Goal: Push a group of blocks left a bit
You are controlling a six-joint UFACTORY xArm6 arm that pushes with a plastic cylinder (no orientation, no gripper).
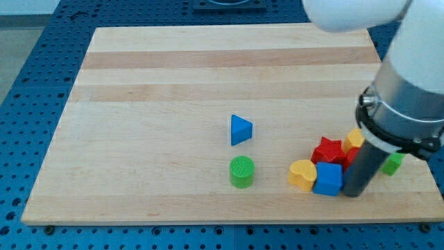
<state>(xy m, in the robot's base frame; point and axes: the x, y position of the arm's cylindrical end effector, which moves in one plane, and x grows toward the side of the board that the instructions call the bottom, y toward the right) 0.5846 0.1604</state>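
A cluster of blocks sits near the board's lower right: a yellow heart [302, 173], a blue cube [328, 179], a red star [329, 151], and a yellow block [355, 138] partly hidden behind the rod. A green block [393, 164] peeks out on the rod's right side. My tip [354, 194] rests on the board just right of the blue cube, touching or nearly touching it. A blue triangle [240, 130] and a green cylinder [242, 171] stand apart near the board's middle, left of the cluster.
The wooden board [173, 76] lies on a blue perforated table [28, 69]. The arm's grey and white body [406, 83] covers the board's right edge and hides part of the cluster. The board's bottom edge is close below the tip.
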